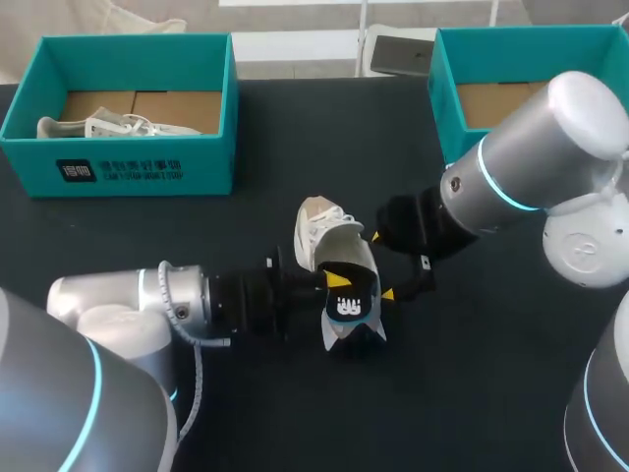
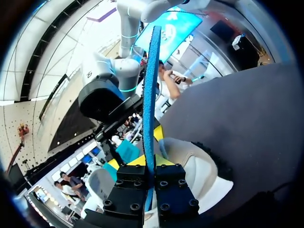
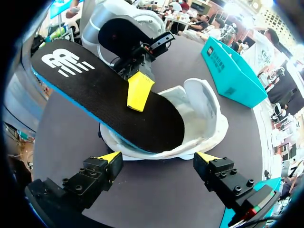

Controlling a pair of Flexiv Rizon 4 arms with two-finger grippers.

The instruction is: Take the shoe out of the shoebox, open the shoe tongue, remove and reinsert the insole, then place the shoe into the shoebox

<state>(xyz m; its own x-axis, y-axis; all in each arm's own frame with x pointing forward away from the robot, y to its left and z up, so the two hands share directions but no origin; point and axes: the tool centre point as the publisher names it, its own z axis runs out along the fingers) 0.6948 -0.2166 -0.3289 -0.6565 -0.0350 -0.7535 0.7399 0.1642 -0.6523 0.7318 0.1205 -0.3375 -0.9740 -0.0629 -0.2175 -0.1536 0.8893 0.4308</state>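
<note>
Slippage of the insole (image 1: 352,307) is the main hazard here. Our left gripper (image 2: 151,164) is clamped on the insole's 2 faces near mid-length. 1 end of the insole sits inside the shoe (image 1: 322,234), and the logo end is raised clear of it. We judge that a thin, flexible part held at 1 spot can buckle or fold inside the shoe if it is pushed in at an angle. It can also twist out of the grip.

The shoe lies on the table (image 1: 295,147) between our 2 arms. Our right gripper (image 3: 157,156) stands wide open and holds nothing, with both fingers at the shoe's right side. We cannot tell whether either finger touches the shoe. If the shoe is unbraced, it may slide or tip under the push.

2 teal boxes stand at the far side of the table, well apart from the shoe. The left shoebox (image 1: 138,162) holds a second shoe (image 1: 108,126). The right shoebox (image 1: 447,88) shows only a cardboard floor. Our right arm crosses the path between the shoe and the right shoebox.
</note>
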